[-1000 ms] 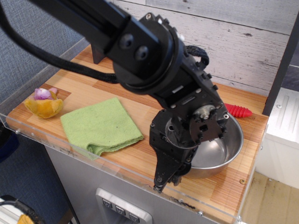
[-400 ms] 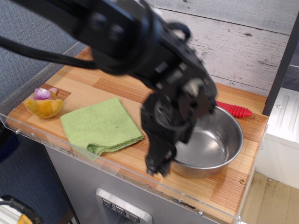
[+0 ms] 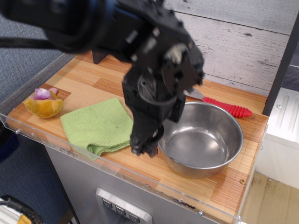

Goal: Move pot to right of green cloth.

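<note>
The pot (image 3: pixel 202 140), a shiny steel bowl, sits upright on the wooden counter at the right. The green cloth (image 3: pixel 96 126) lies folded to its left, near the front edge. My gripper (image 3: pixel 145 143) hangs between them, just left of the pot's rim and over the cloth's right edge. It is motion-blurred, holds nothing, and its jaws look parted. The black arm covers the counter behind the cloth and hides part of the pot's left rim.
A red-handled tool (image 3: pixel 226 107) lies behind the pot by the wall. An orange-yellow plush toy with a purple top (image 3: pixel 44 102) sits at the far left. A clear acrylic lip (image 3: pixel 117 170) edges the counter's front. A dark post (image 3: pixel 280 56) stands at the right.
The gripper has left the pot's near-left rim and moved up and left toward the cloth. The pot stays on the counter, right of the cloth.
</note>
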Robot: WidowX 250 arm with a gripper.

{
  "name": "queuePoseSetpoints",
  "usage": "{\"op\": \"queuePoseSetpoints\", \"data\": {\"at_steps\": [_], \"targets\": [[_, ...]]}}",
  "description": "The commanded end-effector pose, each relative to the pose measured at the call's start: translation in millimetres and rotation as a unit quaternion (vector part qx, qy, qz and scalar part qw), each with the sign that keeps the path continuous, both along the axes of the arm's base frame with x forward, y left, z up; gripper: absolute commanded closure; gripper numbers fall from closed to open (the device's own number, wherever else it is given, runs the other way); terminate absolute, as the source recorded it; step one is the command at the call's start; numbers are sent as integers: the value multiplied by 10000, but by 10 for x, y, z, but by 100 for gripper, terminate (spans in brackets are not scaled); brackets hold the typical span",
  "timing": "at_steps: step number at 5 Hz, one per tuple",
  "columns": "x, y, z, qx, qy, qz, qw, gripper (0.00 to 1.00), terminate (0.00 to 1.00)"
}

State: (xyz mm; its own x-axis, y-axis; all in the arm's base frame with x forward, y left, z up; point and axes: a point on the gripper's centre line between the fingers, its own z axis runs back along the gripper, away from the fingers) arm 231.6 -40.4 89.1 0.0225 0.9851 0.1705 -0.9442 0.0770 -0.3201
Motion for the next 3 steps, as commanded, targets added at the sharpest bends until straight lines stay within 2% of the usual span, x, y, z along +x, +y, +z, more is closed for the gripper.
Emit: {"op": "queuePoseSetpoints", "data": {"at_steps": [1, 2, 3], "targets": [[-75, 156, 517, 8, -567, 189, 9982, 0, 0], [-66, 222, 648, 262, -658, 305, 9970, 0, 0], [-66, 222, 648, 262, -658, 305, 9970, 0, 100]]}}
